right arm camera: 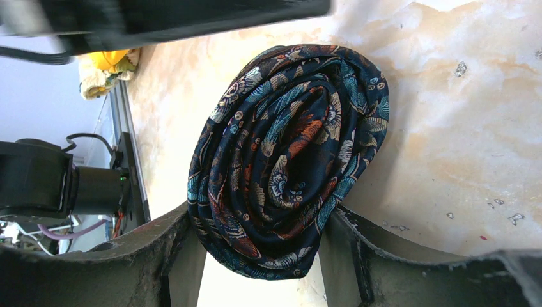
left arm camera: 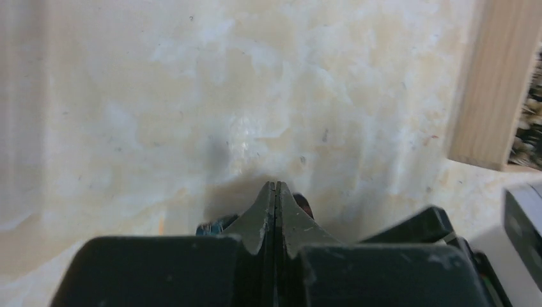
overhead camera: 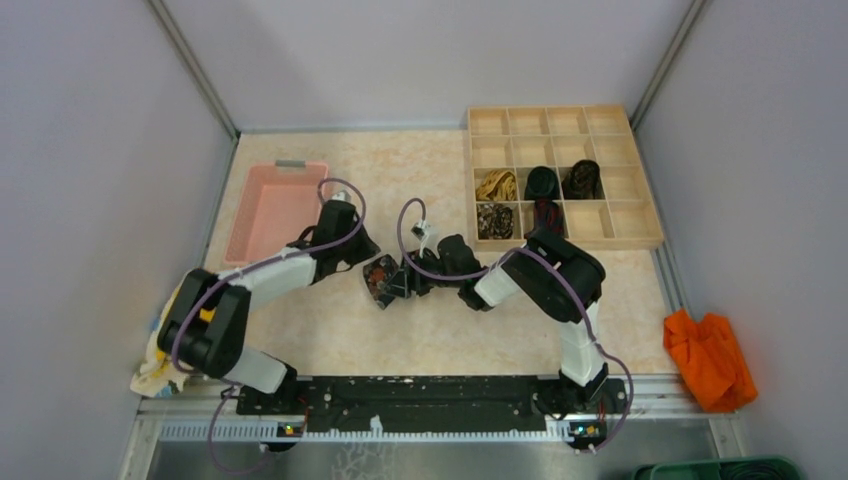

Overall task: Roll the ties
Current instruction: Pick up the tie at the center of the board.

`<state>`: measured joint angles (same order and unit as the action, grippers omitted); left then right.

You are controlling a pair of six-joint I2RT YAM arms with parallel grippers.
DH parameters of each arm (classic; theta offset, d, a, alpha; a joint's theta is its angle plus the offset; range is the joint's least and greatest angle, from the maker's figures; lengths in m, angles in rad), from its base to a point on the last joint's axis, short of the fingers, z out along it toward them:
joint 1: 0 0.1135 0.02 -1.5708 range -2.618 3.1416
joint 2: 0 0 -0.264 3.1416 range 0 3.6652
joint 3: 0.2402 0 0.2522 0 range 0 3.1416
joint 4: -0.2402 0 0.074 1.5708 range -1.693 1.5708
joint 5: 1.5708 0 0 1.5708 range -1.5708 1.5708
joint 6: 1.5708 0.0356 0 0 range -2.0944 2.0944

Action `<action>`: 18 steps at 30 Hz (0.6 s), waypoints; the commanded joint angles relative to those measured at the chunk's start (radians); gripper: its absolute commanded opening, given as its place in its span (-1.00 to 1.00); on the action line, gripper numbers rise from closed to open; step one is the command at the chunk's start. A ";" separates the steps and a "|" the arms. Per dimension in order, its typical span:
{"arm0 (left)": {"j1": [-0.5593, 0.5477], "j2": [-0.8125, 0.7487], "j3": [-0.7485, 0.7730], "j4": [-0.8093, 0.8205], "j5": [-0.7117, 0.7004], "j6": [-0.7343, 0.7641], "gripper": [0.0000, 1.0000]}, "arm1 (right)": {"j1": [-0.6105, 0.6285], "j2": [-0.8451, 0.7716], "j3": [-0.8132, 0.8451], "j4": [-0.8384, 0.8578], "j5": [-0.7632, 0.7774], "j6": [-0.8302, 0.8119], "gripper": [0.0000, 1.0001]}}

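- My right gripper [right arm camera: 262, 252] is clamped on the floral tie [right arm camera: 287, 166], one finger against each flank of the tight coil. I hold it across its sides so that the spiral cannot spring open.
- The coil rests on the table [overhead camera: 330, 330], off the near-left corner of the wooden box [overhead camera: 600, 243] and apart from it. It lies roughly between the box and the pink tray [overhead camera: 272, 208].
- My left gripper [left arm camera: 276, 192] has its jaws pressed fully together with nothing between them. Its tip is right at the coil, on the side away from me. A sliver of fabric shows under the fingers, but I cannot tell whether the tip touches it. I judge that it is there as a brace.
- Inside the box, the gold tie [overhead camera: 496, 185], the dark green tie [overhead camera: 541, 182] and the dark brown tie [overhead camera: 582, 180] fill neighbouring cells of one row. The patterned coil [overhead camera: 494, 220] sits one cell nearer.
- Rolling of this tie looks finished, so a free cell in the box seems the likely destination. If my grip slackens, the outer layer could unwind.
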<state>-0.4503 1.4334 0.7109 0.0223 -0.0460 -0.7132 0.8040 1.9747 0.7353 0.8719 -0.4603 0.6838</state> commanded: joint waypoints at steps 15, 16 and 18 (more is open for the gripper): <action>-0.009 0.219 0.009 0.169 0.216 0.001 -1.00 | -0.008 0.053 -0.032 -0.189 0.033 -0.045 0.21; -0.016 0.212 -0.006 0.174 0.221 0.000 -1.00 | -0.008 0.054 -0.031 -0.188 0.030 -0.045 0.21; -0.025 0.197 -0.033 0.189 0.235 -0.011 -1.00 | -0.007 0.058 -0.030 -0.183 0.024 -0.039 0.22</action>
<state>-0.4515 1.6569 0.7349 0.1791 0.1188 -0.7071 0.8036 1.9747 0.7349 0.8742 -0.4667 0.6811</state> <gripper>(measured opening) 0.004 0.601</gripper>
